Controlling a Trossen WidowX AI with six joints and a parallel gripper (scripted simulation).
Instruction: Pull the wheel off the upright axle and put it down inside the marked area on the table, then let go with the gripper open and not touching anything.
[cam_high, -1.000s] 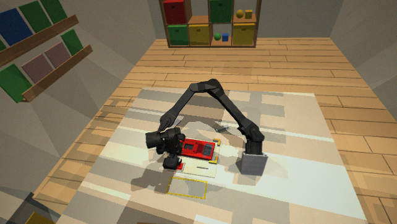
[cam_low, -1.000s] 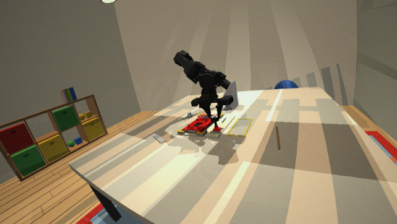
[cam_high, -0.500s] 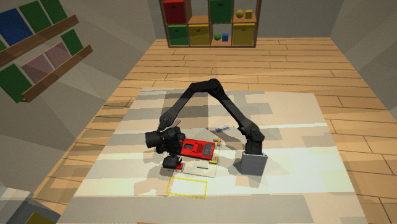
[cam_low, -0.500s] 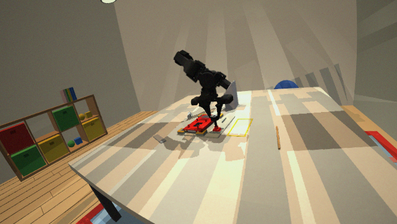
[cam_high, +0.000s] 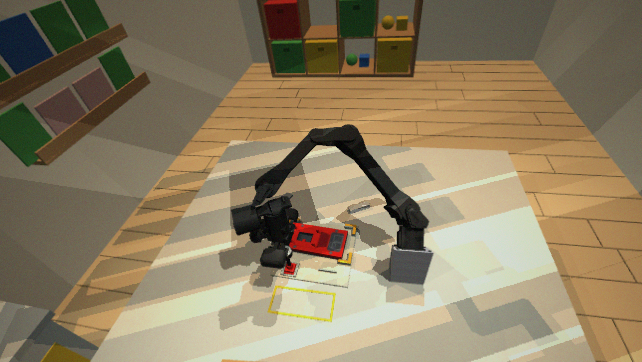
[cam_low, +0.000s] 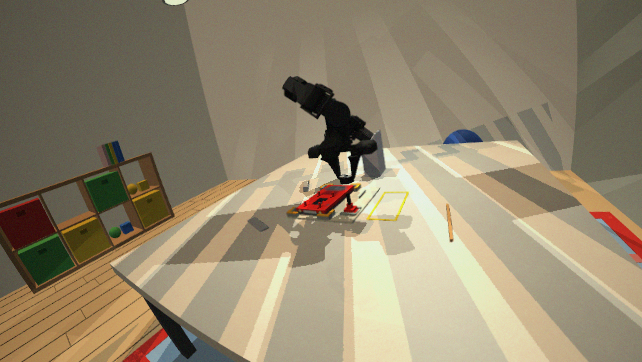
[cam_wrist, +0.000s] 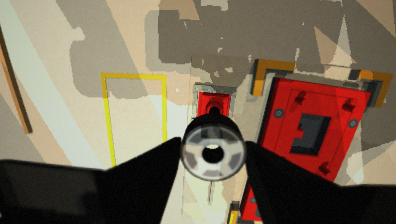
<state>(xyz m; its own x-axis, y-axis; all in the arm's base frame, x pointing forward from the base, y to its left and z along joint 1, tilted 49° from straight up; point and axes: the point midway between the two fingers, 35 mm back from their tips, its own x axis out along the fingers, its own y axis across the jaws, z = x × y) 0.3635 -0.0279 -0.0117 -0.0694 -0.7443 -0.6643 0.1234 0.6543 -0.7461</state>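
Observation:
My gripper (cam_high: 289, 252) (cam_low: 346, 177) (cam_wrist: 212, 145) is shut on the wheel (cam_low: 346, 180) (cam_wrist: 192, 152), a black tyre with a grey spoked hub. The wheel is level and still on the upright axle (cam_high: 288, 261) (cam_low: 349, 198) (cam_wrist: 214, 110), raised above its base. The axle stands on a small red base (cam_high: 290, 270) (cam_low: 351, 210) (cam_wrist: 224, 102). The marked area, a yellow outline (cam_high: 333, 307) (cam_low: 403, 206) (cam_wrist: 134, 76), lies to one side of the axle base, with nothing in it.
A red chassis (cam_high: 325, 248) (cam_low: 315, 203) (cam_wrist: 285, 130) lies beside the axle between orange corner brackets (cam_high: 345, 261) (cam_wrist: 274, 65). A thin dark rod (cam_high: 327, 271) lies nearby. A grey bar (cam_high: 359, 208) and an orange stick (cam_low: 450, 223) (cam_wrist: 15, 82) lie farther off.

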